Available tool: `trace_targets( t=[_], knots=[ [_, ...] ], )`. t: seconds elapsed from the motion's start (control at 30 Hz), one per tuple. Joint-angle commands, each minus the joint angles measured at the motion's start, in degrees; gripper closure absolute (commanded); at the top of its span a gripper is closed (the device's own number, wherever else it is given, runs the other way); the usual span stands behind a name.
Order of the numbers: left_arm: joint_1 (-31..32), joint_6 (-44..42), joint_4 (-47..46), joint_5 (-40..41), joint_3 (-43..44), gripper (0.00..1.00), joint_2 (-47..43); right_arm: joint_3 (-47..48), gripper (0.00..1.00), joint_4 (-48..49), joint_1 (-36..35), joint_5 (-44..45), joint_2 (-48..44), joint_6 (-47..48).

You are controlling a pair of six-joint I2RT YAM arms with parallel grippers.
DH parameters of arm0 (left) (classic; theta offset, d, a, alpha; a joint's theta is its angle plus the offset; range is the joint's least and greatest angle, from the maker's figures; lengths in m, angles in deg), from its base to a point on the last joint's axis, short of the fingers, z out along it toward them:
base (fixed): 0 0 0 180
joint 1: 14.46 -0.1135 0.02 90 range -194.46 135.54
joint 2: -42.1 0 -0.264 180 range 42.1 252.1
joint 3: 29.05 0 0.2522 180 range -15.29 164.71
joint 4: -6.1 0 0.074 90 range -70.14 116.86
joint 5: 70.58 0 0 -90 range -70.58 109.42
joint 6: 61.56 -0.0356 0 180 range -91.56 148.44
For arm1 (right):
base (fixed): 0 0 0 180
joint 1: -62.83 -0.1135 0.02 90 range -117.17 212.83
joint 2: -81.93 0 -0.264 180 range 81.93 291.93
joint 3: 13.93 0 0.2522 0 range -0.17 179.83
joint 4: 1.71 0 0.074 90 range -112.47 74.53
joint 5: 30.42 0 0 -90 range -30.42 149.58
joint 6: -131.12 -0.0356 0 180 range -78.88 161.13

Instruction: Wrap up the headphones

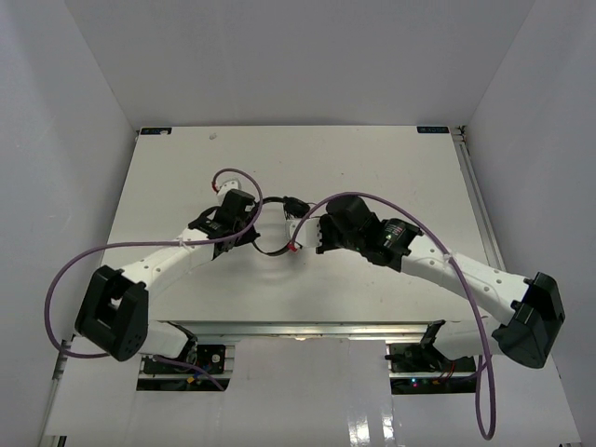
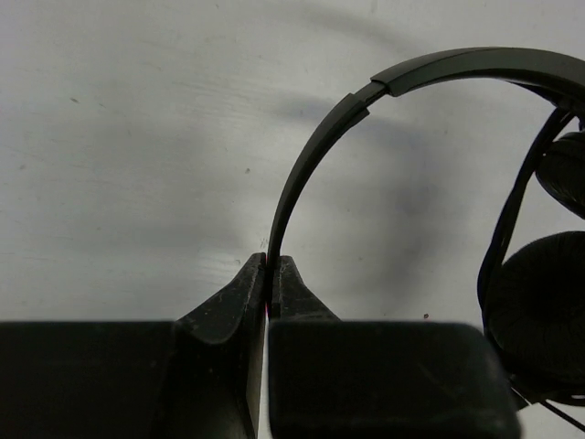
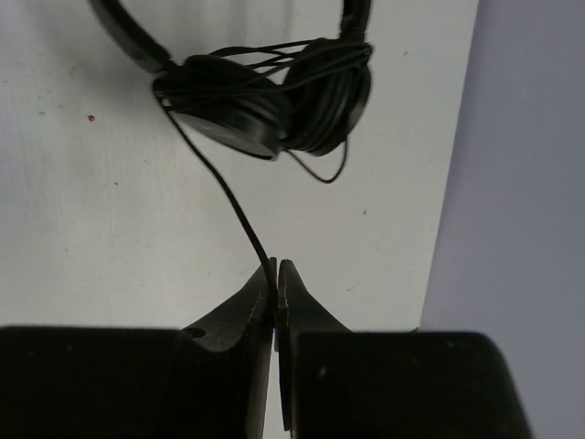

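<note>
The black headphones (image 1: 293,205) are held up above mid-table between my two grippers. In the left wrist view the thin headband (image 2: 320,137) arches up from my fingertips, and both padded earcups sit at the right. My left gripper (image 2: 271,267) is shut on the headband's middle. In the right wrist view the two earcups (image 3: 239,112) are folded together with several turns of cord round them. The thin black cord (image 3: 224,187) runs from them down into my right gripper (image 3: 277,267), which is shut on it. The plug is hidden.
The white table (image 1: 372,168) is walled by white panels at the left, back and right. The table's right edge and the wall (image 3: 521,183) are close to the earcups in the right wrist view. Purple arm cables (image 1: 84,261) loop over both arms.
</note>
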Motion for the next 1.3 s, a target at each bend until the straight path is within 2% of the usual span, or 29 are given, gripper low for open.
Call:
trace_targets(
  t=[0.0, 0.17, 0.33, 0.67, 0.93, 1.1, 1.27],
  knots=[
    [0.74, -5.30, -2.78, -8.66, 2.18, 1.00, 2.55, 2.10, 0.92, 4.97, -1.56, 9.54, 1.71, 6.86],
    [1.42, -11.45, -4.31, -17.00, 1.79, 1.00, 5.63, 0.26, 0.92, 11.88, -2.22, 10.66, 5.78, 10.78],
    [1.43, -15.77, -6.74, -25.34, -1.28, 1.00, 3.84, 0.31, 0.92, 17.54, -1.72, 8.36, 10.69, 10.83],
    [1.35, -19.09, -7.98, -29.14, -4.61, 1.00, -1.00, 1.68, 0.90, 17.41, 5.35, -4.57, 13.04, 8.79],
    [1.38, -18.43, -7.19, -26.72, -2.51, 1.00, 1.07, 2.20, 0.76, 15.74, 8.14, -11.62, 14.24, 8.02],
    [1.21, -17.80, -4.94, -23.52, -0.78, 1.00, 3.40, 2.60, 0.58, 15.65, 11.09, -14.39, 14.48, 6.47],
    [0.12, -17.72, -3.67, -22.09, 0.48, 1.00, 3.81, 0.82, 0.44, 15.65, 14.47, -16.07, 13.63, 6.47]
  ],
)
